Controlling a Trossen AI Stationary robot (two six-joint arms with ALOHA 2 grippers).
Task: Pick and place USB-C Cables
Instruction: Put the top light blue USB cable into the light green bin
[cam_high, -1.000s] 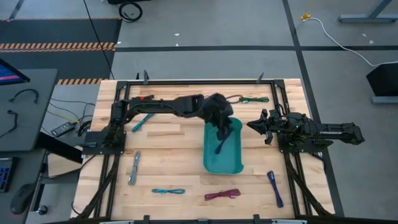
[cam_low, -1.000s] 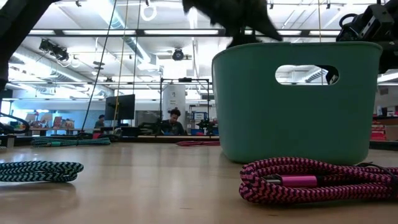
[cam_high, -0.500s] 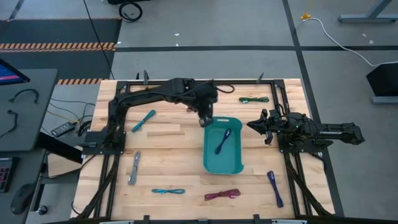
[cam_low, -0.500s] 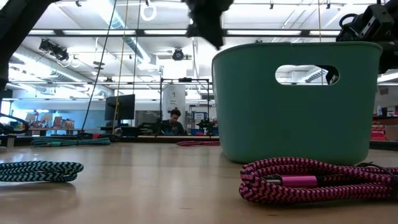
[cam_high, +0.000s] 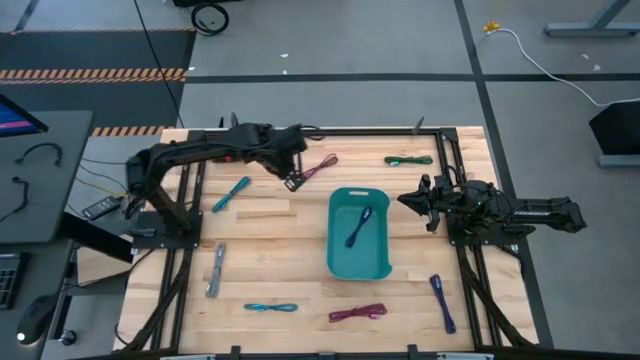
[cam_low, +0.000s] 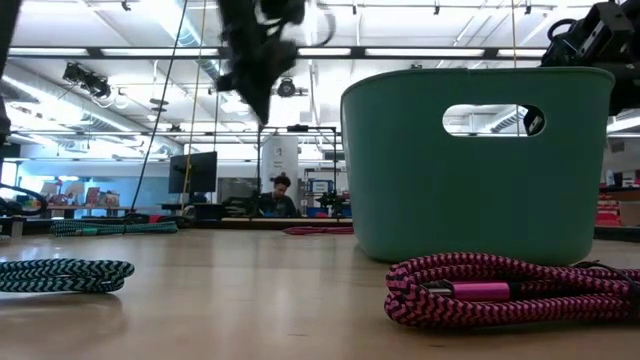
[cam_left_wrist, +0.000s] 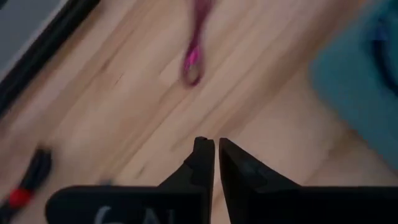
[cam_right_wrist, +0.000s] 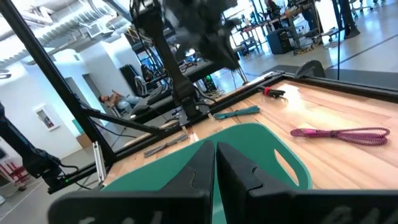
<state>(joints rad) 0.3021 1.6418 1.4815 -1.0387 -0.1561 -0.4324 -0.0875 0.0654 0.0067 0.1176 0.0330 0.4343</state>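
Observation:
My left gripper (cam_high: 293, 180) hangs shut above the table, left of the teal basket (cam_high: 340, 262), with nothing between its fingers (cam_left_wrist: 211, 149). A magenta cable (cam_high: 320, 165) lies just beyond it on the wood (cam_left_wrist: 193, 59). One blue cable (cam_high: 360, 226) lies inside the basket. Other cables rest flat on the table: green (cam_high: 408, 160), teal (cam_high: 230, 193), grey (cam_high: 216, 270), teal (cam_high: 272, 307), magenta (cam_high: 358, 314), purple (cam_high: 443, 300). My right gripper (cam_high: 412, 200) waits shut at the basket's right side (cam_right_wrist: 214, 155).
A black frame (cam_high: 320, 130) runs round the table's work area. A red-tipped object (cam_high: 235, 156) lies at the far edge near my left arm. Bare wood lies between the basket and the left cables. People sit in the room beyond (cam_low: 278, 195).
My left gripper has moved from above the basket toward the table's left edge and now hangs beside the far magenta cable. The blue cable lies in the basket. My right arm has kept still.

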